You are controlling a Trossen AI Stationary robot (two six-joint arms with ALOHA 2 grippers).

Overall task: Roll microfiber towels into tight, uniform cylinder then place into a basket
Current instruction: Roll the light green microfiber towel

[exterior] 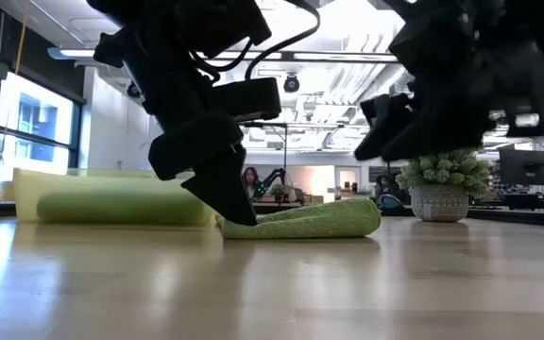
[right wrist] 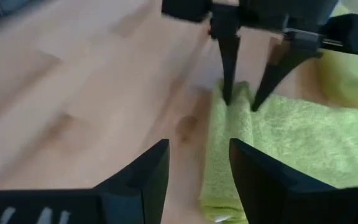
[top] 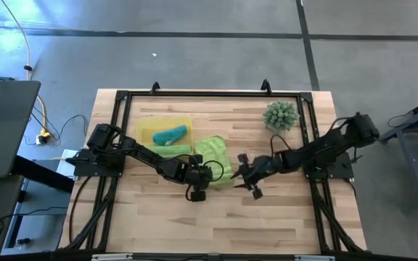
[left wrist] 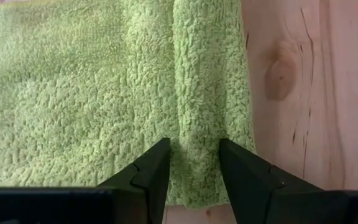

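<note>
**Rolled edge pinched, right arm off it**

Between the left gripper fingers sits the rolled edge of the lime green towel, pinched; its long axis runs away from them. Just ahead of the right gripper, fingers spread and empty, lies the same roll.

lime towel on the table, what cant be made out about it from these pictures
- High view: the lime towel has its near edge covered by the left gripper, so the rolled part is hidden.
- Low view: the dark left arm blocks one end of the roll.
- Left wrist view: the towel runs off the picture's edges; its full outline is cut off.
- Right wrist view: blurred; the right gripper is open, short of the towel.
</note>
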